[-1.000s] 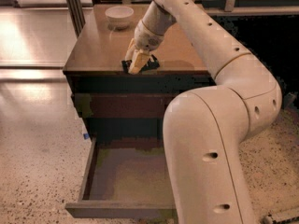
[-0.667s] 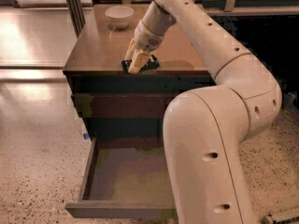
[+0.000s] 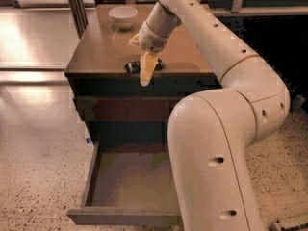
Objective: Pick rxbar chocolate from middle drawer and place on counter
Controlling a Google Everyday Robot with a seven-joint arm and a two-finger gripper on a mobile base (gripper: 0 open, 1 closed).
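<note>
The rxbar chocolate (image 3: pixel 132 67) is a small black bar lying flat on the counter (image 3: pixel 98 49), right at its front edge. My gripper (image 3: pixel 147 70) hangs over the middle of the bar and hides part of it, so the bar's ends show on either side. I cannot see whether it touches the bar. The middle drawer (image 3: pixel 127 179) is pulled out below, and its grey-olive floor shows nothing on it. My arm covers the drawer's right part.
A white bowl (image 3: pixel 122 15) stands at the back of the counter. A shut drawer front (image 3: pixel 120 107) sits under the counter edge. Speckled floor (image 3: pixel 38 177) lies to the left of the cabinet. My arm's large white links (image 3: pixel 216 153) fill the right foreground.
The gripper has shifted slightly at the counter's front edge and has now opened its fingers wide over the bar. The bar lies in the same spot.
</note>
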